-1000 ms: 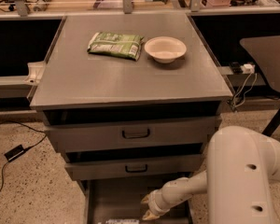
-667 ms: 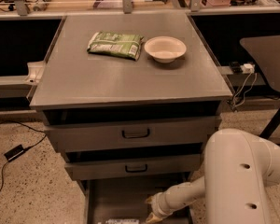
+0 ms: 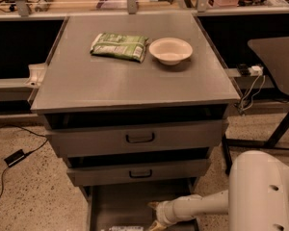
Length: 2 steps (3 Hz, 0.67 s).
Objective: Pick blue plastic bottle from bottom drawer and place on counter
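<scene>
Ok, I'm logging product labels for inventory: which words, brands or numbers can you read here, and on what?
Green-and-white snack packet on the grey metal counter: print too blurred to read.
Small pale plastic bottle in the deep grey bottom drawer, near the gripper: label unreadable.
No other text is legible.

Robot body: one off-white arm (image 3: 207, 206), glossy plastic.
Fat rounded cream housing (image 3: 262, 191) at lower right with two small dark holes in its face. A slimmer smooth tube comes off it, same off-white, with a ringed collar at the wrist. No cables or markings visible. The gripper (image 3: 153, 217) is tan-yellow, darker than the arm, and sits low inside the bottom drawer (image 3: 120, 201) by the frame's lower edge.
</scene>
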Each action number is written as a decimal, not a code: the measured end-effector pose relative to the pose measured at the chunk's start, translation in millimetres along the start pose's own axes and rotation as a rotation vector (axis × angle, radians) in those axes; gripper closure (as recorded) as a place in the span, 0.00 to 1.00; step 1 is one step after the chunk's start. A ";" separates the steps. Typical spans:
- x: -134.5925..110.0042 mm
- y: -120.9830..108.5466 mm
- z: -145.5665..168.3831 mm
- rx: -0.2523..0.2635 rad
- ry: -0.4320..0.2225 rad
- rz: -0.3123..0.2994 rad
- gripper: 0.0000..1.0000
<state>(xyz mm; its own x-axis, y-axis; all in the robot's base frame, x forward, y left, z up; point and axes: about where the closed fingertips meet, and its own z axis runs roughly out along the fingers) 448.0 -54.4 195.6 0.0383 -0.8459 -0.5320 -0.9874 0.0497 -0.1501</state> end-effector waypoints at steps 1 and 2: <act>-3.6 -1.6 22.2 -0.009 -0.038 -0.001 0.36; -19.0 3.0 54.6 -0.076 -0.079 -0.010 0.33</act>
<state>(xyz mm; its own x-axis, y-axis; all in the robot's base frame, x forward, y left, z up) 452.6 -9.3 159.8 0.0574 -0.8017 -0.5950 -0.9956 -0.0018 -0.0935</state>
